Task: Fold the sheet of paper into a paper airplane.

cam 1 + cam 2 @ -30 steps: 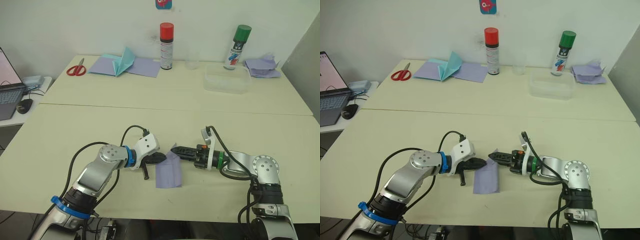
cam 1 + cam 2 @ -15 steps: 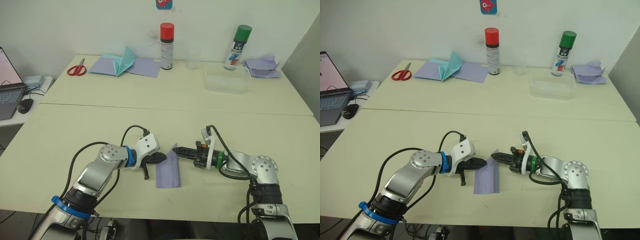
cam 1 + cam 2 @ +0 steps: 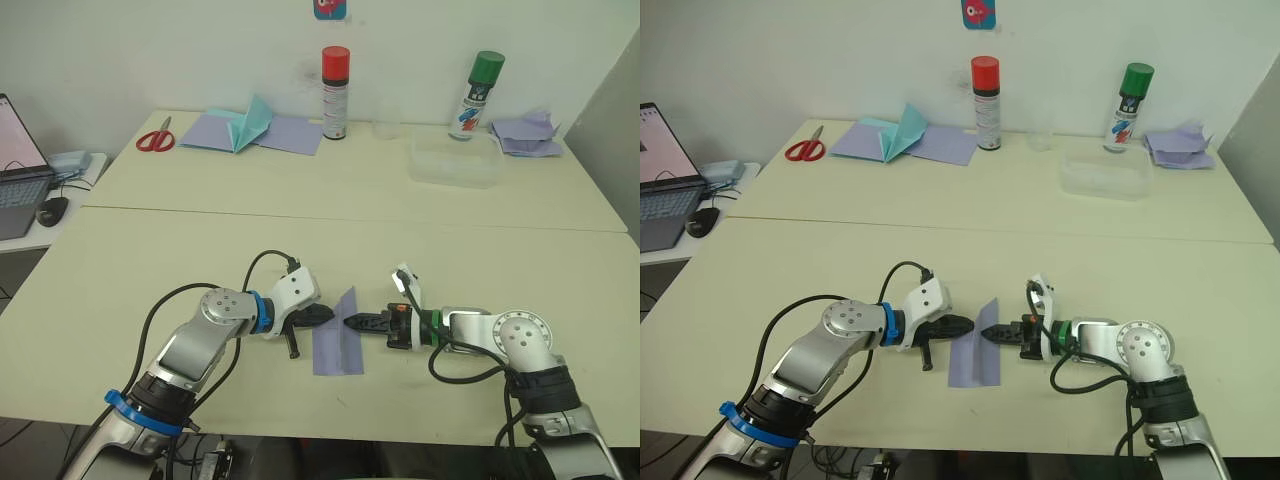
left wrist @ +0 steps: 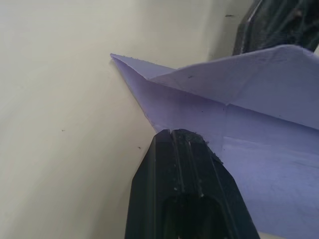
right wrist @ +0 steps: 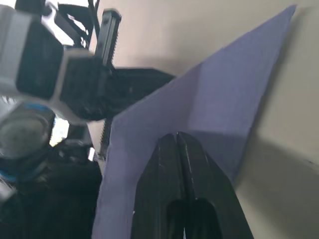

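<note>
A thin, pale lavender sheet of paper (image 3: 337, 342) lies near the front edge of a smooth cream worktop (image 3: 150, 250), partly folded into a long, narrow shape with its far corner lifted to a soft point. Two robot arms meet over it from either side. The left hand (image 3: 322, 316), its two black fingers pressed together with no gap, rests its tip against the sheet's left edge; in the left wrist view the matte, slightly gritty fingers (image 4: 184, 164) lie on the lower layer, beside a raised flap with a crisp diagonal crease. Whether it actually pinches the paper cannot be told. The right hand (image 3: 992, 333), likewise closed to a narrow wedge, reaches past the sheet's right edge to the raised fold near its middle, and the right wrist view shows its joined fingertips (image 5: 174, 149) set against the flat lavender face, though a grip on the paper cannot be confirmed.

Along the back of the worktop stand a red-capped spray can (image 3: 334, 92) and a green-capped spray can (image 3: 474, 94), with a clear plastic tub (image 3: 455, 158) in front of the latter. To the left lie flat lavender sheets (image 3: 285, 133) bearing a teal pointed paper shape (image 3: 248, 122), and red-handled scissors (image 3: 153, 137). A crumpled lavender pile (image 3: 524, 133) sits at the far right.
</note>
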`<state>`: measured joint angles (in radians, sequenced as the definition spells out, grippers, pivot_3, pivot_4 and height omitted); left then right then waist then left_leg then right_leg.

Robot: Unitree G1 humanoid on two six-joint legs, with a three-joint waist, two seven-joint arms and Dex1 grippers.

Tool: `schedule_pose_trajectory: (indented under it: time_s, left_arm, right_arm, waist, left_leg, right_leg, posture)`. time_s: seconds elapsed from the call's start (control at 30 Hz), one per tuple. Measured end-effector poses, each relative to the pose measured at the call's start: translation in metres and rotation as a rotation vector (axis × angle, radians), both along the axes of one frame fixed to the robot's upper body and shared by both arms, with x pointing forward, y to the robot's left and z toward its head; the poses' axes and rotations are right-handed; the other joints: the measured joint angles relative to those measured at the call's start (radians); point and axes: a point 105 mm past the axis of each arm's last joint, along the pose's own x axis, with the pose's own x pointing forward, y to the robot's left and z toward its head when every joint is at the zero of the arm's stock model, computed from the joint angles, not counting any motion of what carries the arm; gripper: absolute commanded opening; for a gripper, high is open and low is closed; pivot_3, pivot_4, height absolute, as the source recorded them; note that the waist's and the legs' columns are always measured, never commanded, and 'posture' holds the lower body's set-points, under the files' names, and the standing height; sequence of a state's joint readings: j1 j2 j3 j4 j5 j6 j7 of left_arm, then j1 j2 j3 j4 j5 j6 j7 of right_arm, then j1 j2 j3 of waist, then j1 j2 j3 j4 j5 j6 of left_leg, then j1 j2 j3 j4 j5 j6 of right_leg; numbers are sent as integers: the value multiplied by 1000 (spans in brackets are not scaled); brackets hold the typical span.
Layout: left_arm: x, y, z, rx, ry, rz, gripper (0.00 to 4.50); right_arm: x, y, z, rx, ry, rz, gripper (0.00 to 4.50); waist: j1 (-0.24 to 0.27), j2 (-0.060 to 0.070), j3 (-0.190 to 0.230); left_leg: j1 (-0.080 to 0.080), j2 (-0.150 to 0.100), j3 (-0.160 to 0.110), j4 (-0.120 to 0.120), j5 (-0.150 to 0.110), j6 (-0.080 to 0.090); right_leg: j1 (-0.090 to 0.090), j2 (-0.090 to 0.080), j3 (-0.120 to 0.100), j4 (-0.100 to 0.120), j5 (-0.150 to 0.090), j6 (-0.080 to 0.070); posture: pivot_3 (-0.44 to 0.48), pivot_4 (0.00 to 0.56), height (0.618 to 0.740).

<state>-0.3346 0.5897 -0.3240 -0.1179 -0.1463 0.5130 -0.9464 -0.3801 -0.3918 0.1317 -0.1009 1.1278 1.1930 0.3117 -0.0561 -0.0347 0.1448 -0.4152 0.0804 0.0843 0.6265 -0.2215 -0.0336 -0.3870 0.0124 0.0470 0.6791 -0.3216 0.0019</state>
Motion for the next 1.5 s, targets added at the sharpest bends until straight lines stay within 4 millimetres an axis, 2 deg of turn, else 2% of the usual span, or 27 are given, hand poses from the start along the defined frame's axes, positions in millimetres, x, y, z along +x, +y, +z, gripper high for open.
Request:
schedule_pose_trajectory:
  time_s: [0.3, 0.47, 0.63, 0.8, 0.93, 1.1, 1.17, 1.37, 1.5]
  left_arm:
    - [1, 1, -1, 2, 0, 6, 0]
    - [1, 1, -1, 1, 0, 3, 0]
    - [1, 1, -1, 2, 0, 4, 0]
    - [1, 4, -1, 5, 1, 15, 0]
    - [1, 21, 2, 13, 10, 60, 0]
    - [4, 49, 11, 16, 33, 142, 0]
    - [5, 52, 14, -2, 32, 166, 0]
    - [0, 23, 28, -130, 18, 108, 0]
    - [-3, 12, 18, -110, 36, 87, 0]
  right_arm:
    - [5, 12, -7, -85, -285, 109, 29]
    - [10, 13, -15, -175, -458, 185, 29]
    - [12, 13, -18, -223, -536, 248, 29]
    - [12, 15, -20, -239, -543, 274, 29]
    - [13, 17, -21, -239, -535, 283, 29]
    - [14, 17, -21, -241, -534, 287, 29]
    - [14, 16, -20, -242, -534, 289, 29]
    - [15, 17, -20, -236, -529, 285, 29]
    - [15, 18, -20, -230, -514, 274, 29]
  waist:
    - [-1, -2, -1]
    - [0, -2, -1]
    - [0, -2, -1]
    - [-2, -2, -2]
    - [-4, -2, -1]
    - [-4, -2, 0]
    - [-2, -2, 0]
    - [-1, -3, 1]
    - [-2, -3, 1]
  left_leg:
    - [1, 0, 0, 1, 0, 0]
    - [1, 0, 0, 2, 0, 0]
    - [2, 0, 0, 2, 0, 0]
    - [7, 1, 1, 1, 0, 0]
    - [15, 2, 1, -3, 0, 0]
    - [15, 1, 1, -3, 0, 0]
    - [15, 1, 1, -2, 0, 0]
    - [14, 1, 2, -2, 0, -1]
    - [15, 1, 1, -2, 0, -1]
  right_leg:
    - [1, 0, 0, 0, 0, 0]
    - [1, 0, 0, 0, 0, 0]
    - [1, 0, 0, 1, 0, 0]
    - [6, 0, 0, 1, 0, 0]
    - [12, 0, 0, 1, -1, -2]
    - [11, 0, 0, 1, -2, -3]
    - [11, 0, 0, 1, -2, -3]
    - [12, -1, 0, 1, -2, -3]
    - [11, 0, 0, 2, -2, -3]
  posture:
    - [0, 150, 740]
    - [0, 150, 740]
    - [0, 150, 740]
    - [0, 150, 740]
    - [0, 150, 740]
    - [0, 150, 740]
    - [0, 150, 740]
    - [0, 150, 740]
    - [0, 150, 740]
